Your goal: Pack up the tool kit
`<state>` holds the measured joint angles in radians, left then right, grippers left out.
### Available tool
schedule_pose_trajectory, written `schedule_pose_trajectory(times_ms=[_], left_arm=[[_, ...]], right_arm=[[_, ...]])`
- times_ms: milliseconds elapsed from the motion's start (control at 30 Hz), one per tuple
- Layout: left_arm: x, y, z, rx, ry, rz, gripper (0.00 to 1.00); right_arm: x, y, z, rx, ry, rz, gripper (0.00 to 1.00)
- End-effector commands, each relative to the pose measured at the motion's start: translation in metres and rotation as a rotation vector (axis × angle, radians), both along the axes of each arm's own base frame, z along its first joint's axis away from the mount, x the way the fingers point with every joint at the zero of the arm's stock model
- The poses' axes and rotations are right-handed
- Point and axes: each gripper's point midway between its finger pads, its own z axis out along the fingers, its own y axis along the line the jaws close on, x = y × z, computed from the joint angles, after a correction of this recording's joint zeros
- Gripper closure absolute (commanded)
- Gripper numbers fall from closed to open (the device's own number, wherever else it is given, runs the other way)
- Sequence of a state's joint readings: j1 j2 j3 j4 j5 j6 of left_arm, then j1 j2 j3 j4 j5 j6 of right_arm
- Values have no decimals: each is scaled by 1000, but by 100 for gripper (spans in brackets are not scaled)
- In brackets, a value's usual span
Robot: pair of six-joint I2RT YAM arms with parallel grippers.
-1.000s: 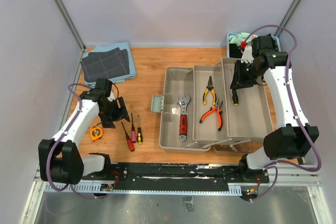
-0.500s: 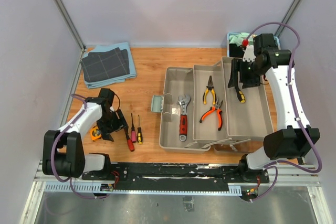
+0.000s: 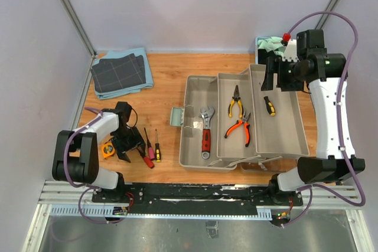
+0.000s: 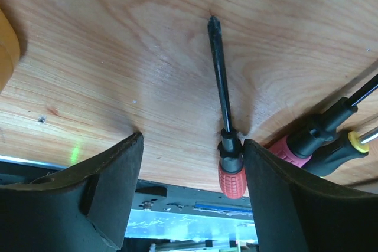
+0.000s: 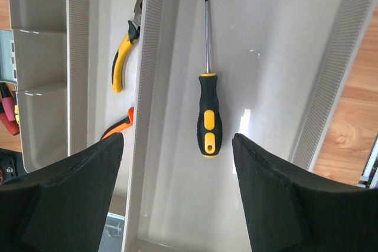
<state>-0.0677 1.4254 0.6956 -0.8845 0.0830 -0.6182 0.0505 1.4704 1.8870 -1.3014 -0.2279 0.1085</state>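
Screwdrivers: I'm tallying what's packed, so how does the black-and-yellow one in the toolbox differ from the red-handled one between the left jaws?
The black-and-yellow screwdriver lies in the right compartment of the toolbox; the red-handled screwdriver lies on the table, not yet packed. The black-and-yellow screwdriver has a silver shaft; the red-handled screwdriver a black one. Both lie flat.

White arms [image 3: 331, 110] with black joints, purple cables [image 3: 322, 13], black claws [image 5: 177, 146].
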Motion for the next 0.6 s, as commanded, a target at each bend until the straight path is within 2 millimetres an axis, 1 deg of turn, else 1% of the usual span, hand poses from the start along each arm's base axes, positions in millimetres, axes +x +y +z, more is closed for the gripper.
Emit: schedule_pose_trajectory(times_ms=[0, 100, 167, 200, 300, 333, 367, 400, 500, 567], left_arm=[[8, 4, -3, 24, -10, 25, 28], [6, 4, -5, 29, 0, 26, 32], [5, 4, -6, 23, 1, 25, 42], [6, 3, -6, 21, 0, 25, 49], [6, 1, -7, 10, -3, 24, 76], [6, 1, -7, 7, -4, 24, 88], [6, 0, -7, 3, -7, 23, 97], [6, -1, -7, -2, -9, 23, 100], [11, -3, -4, -20, -26, 17, 100], [22, -6, 2, -32, -59, 8, 100]], right_arm=[[-18, -3, 18, -19, -28, -20, 24], [-19, -3, 21, -16, -39, -24, 23], [-20, -3, 23, -13, -45, -26, 23], [-20, -3, 24, -12, -48, -29, 23], [-20, -3, 25, -11, -55, -32, 23], [-20, -3, 26, -12, -56, -32, 23], [-20, -4, 25, -13, -57, -33, 23], [-21, -3, 26, -12, -59, -32, 23], [-20, -4, 25, -11, -61, -34, 23], [-20, -3, 24, -10, -63, -33, 23]])
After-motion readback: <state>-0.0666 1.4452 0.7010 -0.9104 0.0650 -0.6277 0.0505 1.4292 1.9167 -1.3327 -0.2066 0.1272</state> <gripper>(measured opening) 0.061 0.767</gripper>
